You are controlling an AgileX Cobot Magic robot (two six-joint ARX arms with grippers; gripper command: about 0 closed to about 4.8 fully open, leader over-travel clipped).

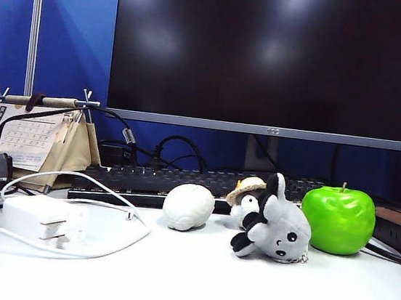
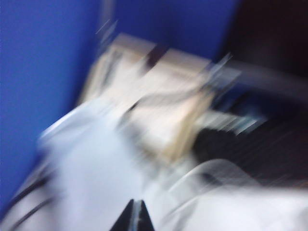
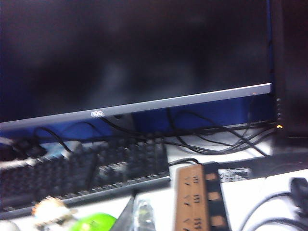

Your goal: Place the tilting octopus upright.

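Octopus (image 1: pixel 278 229) lying tipped between penguin (image 1: pixel 248 197) and apple (image 1: pixel 337 219), open table (image 1: pixel 191 288) lying nearer; left gripper (image 2: pixel 134 217) and right gripper (image 3: pixel 137 214) closed, empty, pulled back.

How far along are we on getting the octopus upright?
Nothing is done yet: the octopus lies tipped on its side between the penguin and the green apple. Neither gripper is near it; the left gripper and right gripper show shut, empty tips in their wrist views. Reach, grasp and righting all remain.
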